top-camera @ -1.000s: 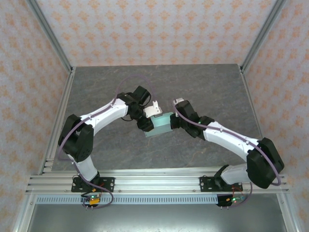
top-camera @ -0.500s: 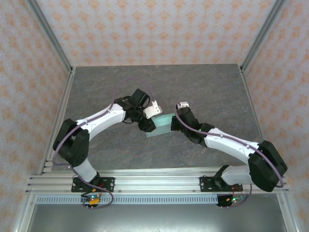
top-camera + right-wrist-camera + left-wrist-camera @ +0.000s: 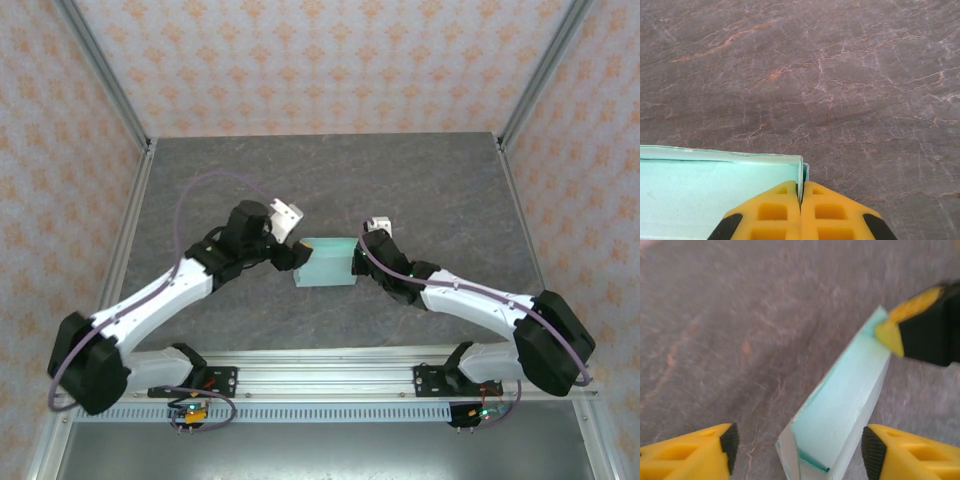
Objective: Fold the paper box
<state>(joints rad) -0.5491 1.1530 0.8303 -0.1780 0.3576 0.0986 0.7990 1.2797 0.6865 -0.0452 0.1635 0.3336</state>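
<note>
- Right gripper (image 3: pixel 801 196): the yellow fingers are pressed together on the thin upright wall at one end corner of the paper box (image 3: pixel 705 192), with the card pinched between them.
- Left gripper (image 3: pixel 799 444): the fingers are spread wide and straddle the opposite end of the box. One finger (image 3: pixel 905 452) is just beside the box's long wall, and the other is well apart from the box. Whether the finger beside the wall touches the card cannot be told; the other does not touch it.
- Paper box, overhead view (image 3: pixel 325 263): a pale mint-blue rectangle lying between the two grippers, its long axis running from one gripper to the other. The left gripper is at its left end and the right gripper at its right end.
- Box as container, left wrist view: an open trough with raised side walls and a floor of the same mint card. A paler flap stands tilted at the end nearest the left gripper. At the far end, a yellow fingertip (image 3: pixel 889 335) of the right gripper grips the corner.
- Table (image 3: pixel 420 180): a grey, veined surface extends beyond the box on all sides. Whether the box rests on it or is held just above it cannot be told.
</note>
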